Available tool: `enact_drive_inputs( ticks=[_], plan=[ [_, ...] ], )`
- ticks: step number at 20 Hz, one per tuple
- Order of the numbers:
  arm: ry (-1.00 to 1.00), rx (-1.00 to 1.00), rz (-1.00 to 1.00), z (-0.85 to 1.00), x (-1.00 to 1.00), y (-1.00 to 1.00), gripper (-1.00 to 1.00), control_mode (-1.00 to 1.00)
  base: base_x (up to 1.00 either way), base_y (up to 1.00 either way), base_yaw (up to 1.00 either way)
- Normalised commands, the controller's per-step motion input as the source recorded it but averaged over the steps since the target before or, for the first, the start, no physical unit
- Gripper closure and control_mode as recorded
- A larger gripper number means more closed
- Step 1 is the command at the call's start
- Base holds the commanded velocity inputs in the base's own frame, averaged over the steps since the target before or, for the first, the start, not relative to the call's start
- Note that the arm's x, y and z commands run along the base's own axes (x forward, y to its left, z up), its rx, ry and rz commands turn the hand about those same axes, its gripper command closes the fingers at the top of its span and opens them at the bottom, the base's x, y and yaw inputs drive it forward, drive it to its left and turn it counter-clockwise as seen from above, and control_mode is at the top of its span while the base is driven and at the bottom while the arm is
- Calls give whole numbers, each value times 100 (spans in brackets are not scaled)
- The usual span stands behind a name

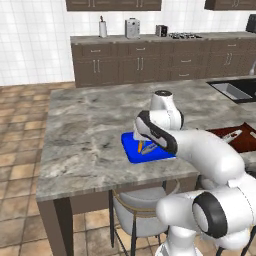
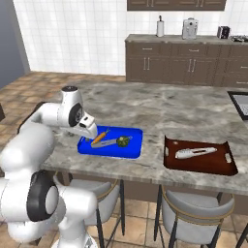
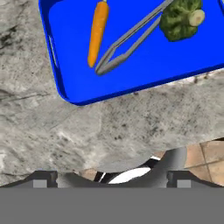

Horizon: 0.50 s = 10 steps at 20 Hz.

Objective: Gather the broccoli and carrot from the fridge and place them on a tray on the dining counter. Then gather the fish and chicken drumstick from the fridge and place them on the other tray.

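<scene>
hand: the two-finger gripper (image 2: 89, 130) hangs low over the near-left edge of the bright blue rectangular tray (image 2: 133, 145), jaws spread wide, nothing between them.
blue tray: it sits on the grey marbled stone dining counter (image 2: 160, 111) near the front edge; on it lie the orange tapered carrot (image 3: 97, 31), a pair of grey metal tongs (image 3: 131, 39) and the dark green broccoli floret (image 3: 179, 19), carrot and broccoli on either side of the tongs.
other tray: the dark brown rectangular tray (image 2: 225, 167) stands well apart along the same counter, with a pair of pale whitish tongs (image 2: 195, 152) lying in it.
step: by the look of things the vegetable half is done; the fish and the chicken drumstick appear to be what remains.
next move: lift clear of the blue tray without brushing its rim, then go back to the fridge for the fish.
thing relative to hand: in the hand view the carrot lies just beyond the fingertips, inside the tray wall.
</scene>
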Motion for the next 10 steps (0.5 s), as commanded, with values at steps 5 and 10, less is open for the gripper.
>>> enact_drive_inputs(
  ticks=[5,10],
  plan=[
    [-6,0,11,43,-100,10,-100,-100,0,0,0],
    [-8,0,11,47,-96,5,-100,-100,0,0,0]
  ],
)
